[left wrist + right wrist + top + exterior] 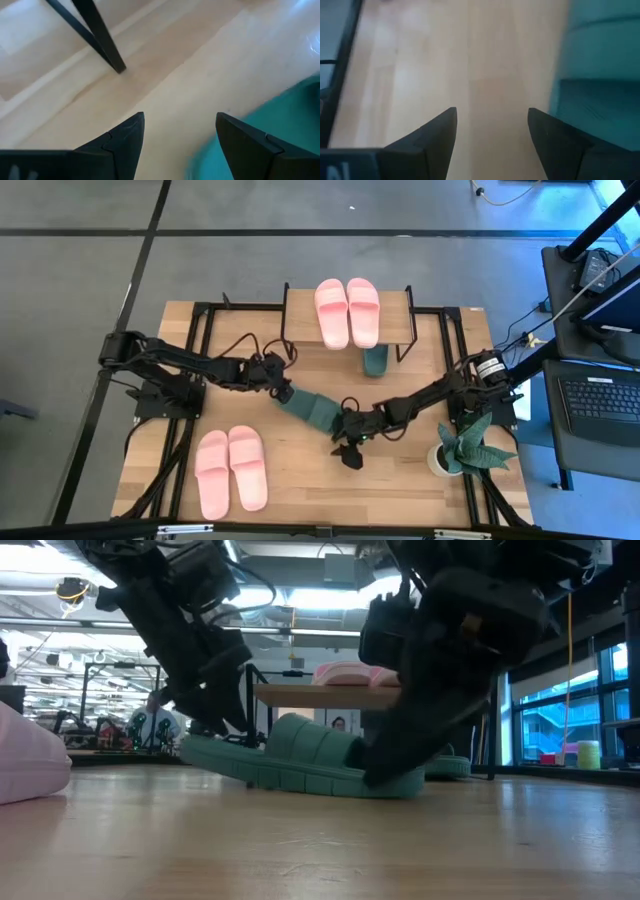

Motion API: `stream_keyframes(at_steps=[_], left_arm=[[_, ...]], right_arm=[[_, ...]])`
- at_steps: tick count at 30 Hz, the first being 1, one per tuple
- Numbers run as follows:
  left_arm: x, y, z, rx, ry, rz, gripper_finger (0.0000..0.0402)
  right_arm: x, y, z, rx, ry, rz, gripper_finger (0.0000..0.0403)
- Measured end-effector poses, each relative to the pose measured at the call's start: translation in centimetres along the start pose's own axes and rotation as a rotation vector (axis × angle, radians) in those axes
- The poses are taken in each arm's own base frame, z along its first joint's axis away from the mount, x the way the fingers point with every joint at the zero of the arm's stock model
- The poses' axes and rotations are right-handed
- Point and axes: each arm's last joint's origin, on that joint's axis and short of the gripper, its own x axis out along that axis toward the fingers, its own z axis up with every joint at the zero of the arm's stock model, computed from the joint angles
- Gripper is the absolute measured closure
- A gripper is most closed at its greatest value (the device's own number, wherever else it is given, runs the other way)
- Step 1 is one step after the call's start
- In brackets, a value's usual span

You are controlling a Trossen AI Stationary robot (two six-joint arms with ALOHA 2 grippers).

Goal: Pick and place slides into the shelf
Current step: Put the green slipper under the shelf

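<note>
One dark green slide (312, 409) lies slantwise on the middle of the table, sole down. My left gripper (284, 392) is open at its far-left end, low over the wood. My right gripper (347, 430) is open at its near-right end. In each wrist view the green slide (285, 115) (600, 65) lies beside one finger, not between the two. The shelf (348, 308) stands at the far edge with a light pink pair (347, 311) on its top board. A second green slide (375, 360) sticks out from under it. Another pink pair (231, 470) rests near the left front. My left gripper (180, 116) has one finger (245, 145) right beside the slide's far-left end (300, 100); I cannot tell whether it touches. My right gripper (492, 110) has one finger (560, 140) next to the slide's near-right end (590, 100); touching or not, I cannot tell.
A small potted plant (462, 445) stands at the table's right front. A black shelf leg (102, 37) rises just beyond my left gripper. Bare wood shows between the green slide and the shelf and along the front edge.
</note>
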Motion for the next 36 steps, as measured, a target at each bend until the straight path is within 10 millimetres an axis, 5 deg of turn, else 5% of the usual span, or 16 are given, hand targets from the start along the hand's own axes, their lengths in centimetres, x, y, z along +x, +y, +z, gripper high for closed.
stream_keyframes(at_steps=[16,36], left_arm=[[-0.3,-0.7,-1.0,0.015,0.085,-0.066,0.0166],[-1.8,-3.5,-2.6,-0.047,0.123,-0.240,0.0166]], right_arm=[[-1.5,-2.9,1.5,-0.064,-0.050,-0.225,0.0157],[-2.4,-6.5,4.2,-0.140,-0.177,-0.283,0.0157]])
